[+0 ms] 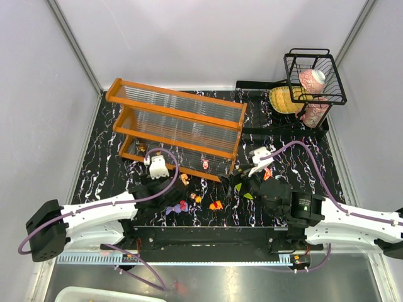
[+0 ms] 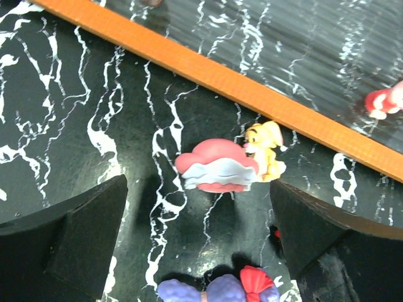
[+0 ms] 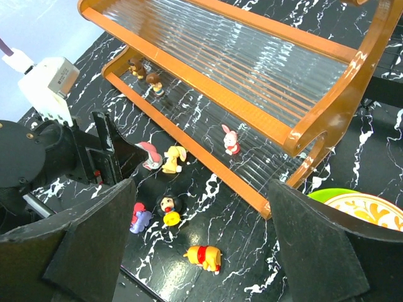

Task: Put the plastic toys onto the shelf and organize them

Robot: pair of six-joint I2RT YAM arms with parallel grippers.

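The shelf: glossy orange frame, clear ribbed panels, on the black, white-veined counter; left gripper spread wide, empty; a rounded pink toy and yellow toy lie touching, ahead of and between its fingers, beside the shelf's front rail; right gripper likewise wide, holding nothing; pink figurine upright on the lower tier.

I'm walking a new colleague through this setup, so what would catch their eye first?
The orange shelf dominates the centre, a pink figurine standing on its lower tier. In front, bright plastic toys lie scattered on the black marbled table. The open left gripper hangs over a pink-and-white toy.
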